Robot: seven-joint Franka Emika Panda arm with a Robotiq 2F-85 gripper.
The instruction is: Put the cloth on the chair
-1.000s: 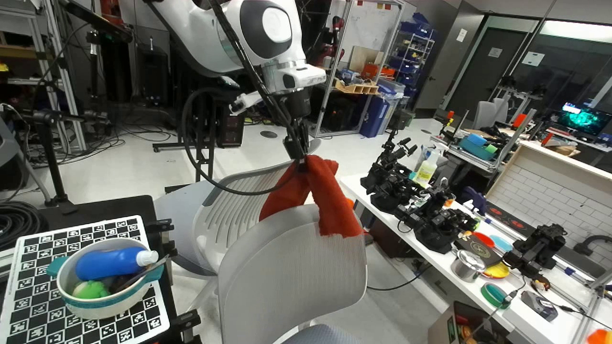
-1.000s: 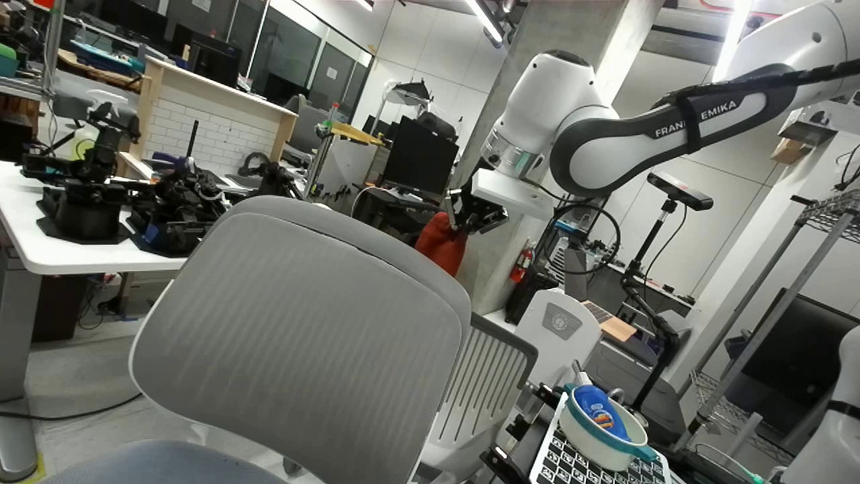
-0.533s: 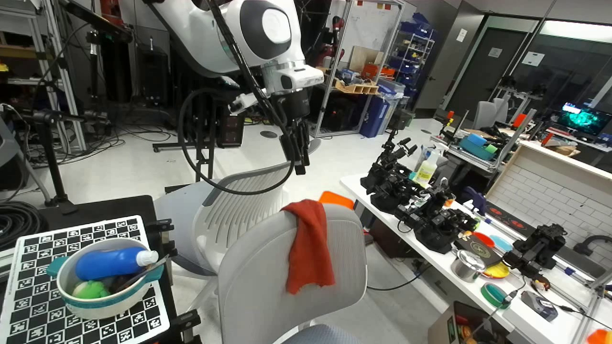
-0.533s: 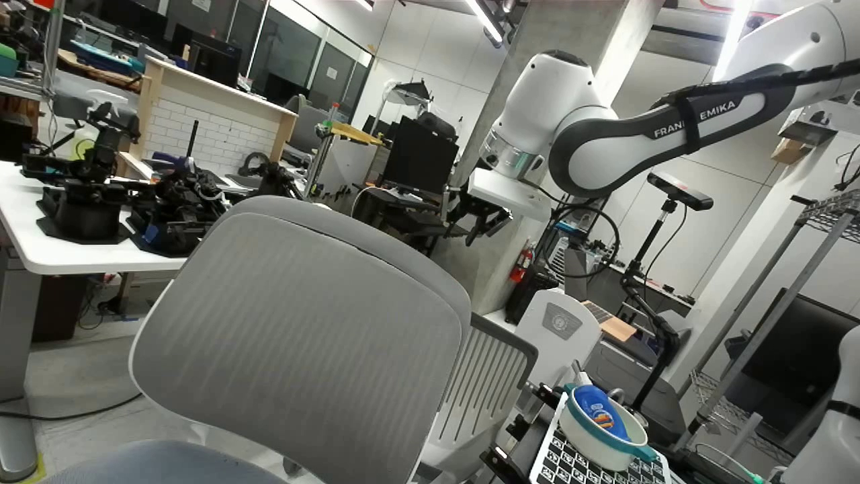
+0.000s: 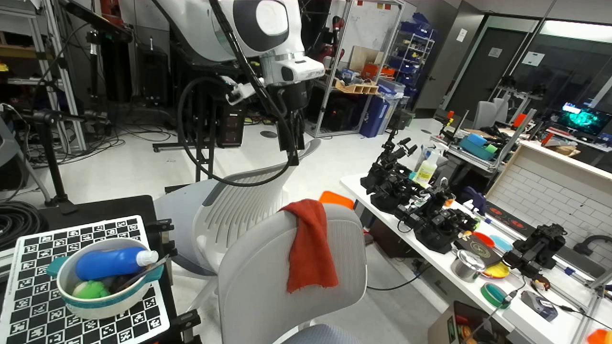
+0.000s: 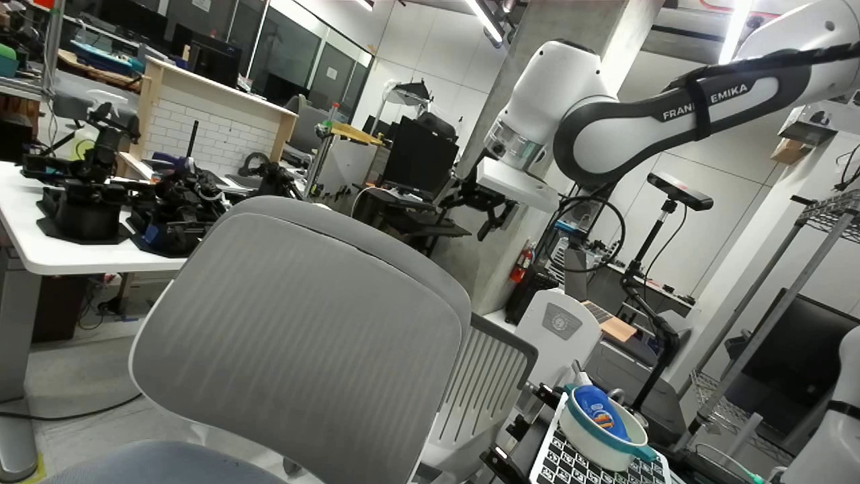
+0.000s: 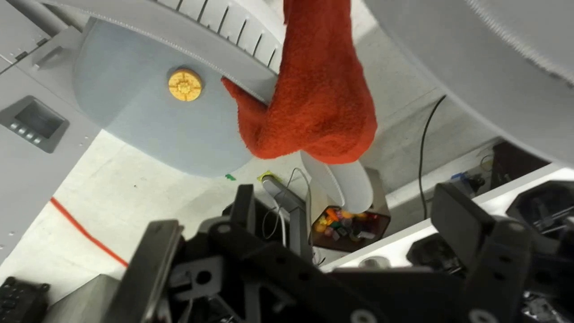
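The red-orange cloth (image 5: 310, 253) hangs over the top edge of the grey chair's (image 5: 263, 286) backrest, most of its length falling down the side facing that exterior view. From above, in the wrist view, the cloth (image 7: 320, 98) is bunched and rounded, with a pointed corner at its left. My gripper (image 5: 293, 157) is above and behind the backrest, apart from the cloth. Its fingers stand wide apart in the wrist view, the gripper (image 7: 354, 211) holding nothing. In an exterior view the gripper (image 6: 465, 227) shows past the chair (image 6: 302, 336), which hides the cloth.
A slatted backrest (image 5: 239, 205) stands close under the gripper. On a black stand with a checkered board (image 5: 38, 286) sits a white bowl (image 5: 95, 306) holding a blue bottle (image 5: 114, 263). A white table (image 5: 425, 253) with black devices is beside the chair. A toy-filled bin (image 7: 347, 224) is on the floor.
One second ago the gripper was shut on the cloth above the chair. It has opened and let go, the cloth has dropped onto the backrest, and the arm has shifted slightly up and away.
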